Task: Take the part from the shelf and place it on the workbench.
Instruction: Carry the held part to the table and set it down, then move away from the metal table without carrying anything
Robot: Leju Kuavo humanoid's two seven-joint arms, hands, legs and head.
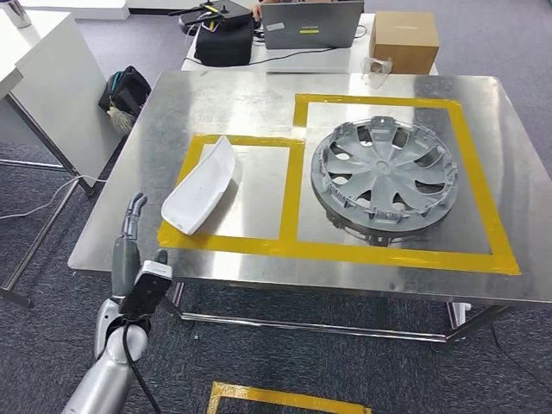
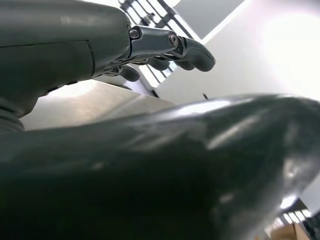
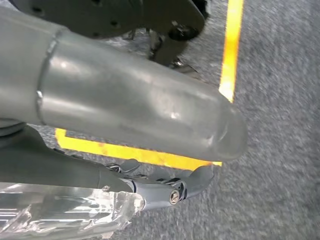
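On the workbench (image 1: pixel 130 172) lies the white part (image 1: pixel 199 185); left hand (image 1: pixel 130 228) empty, right hand (image 3: pixel 166 187) empty

The counter (image 1: pixel 195 103) is bare brushed silver metal, marked with two yellow tape rectangles (image 1: pixel 293 185) that share one side. A plain white part (image 1: pixel 198 188) lies in the rectangle nearer the counter's left edge; a matt grey wheel cover (image 1: pixel 384 175) with spokes lies in the larger one. The left hand (image 1: pixel 130 237) is dark grey, its arm silver. The floor (image 1: pixel 391 371) is speckled grey carpet crossed by yellow tape lines (image 1: pixel 279 398). Beyond the far edge sit a brown cardboard box (image 1: pixel 404 39), a black bag (image 1: pixel 224 39) and a grey laptop (image 1: pixel 312 24).
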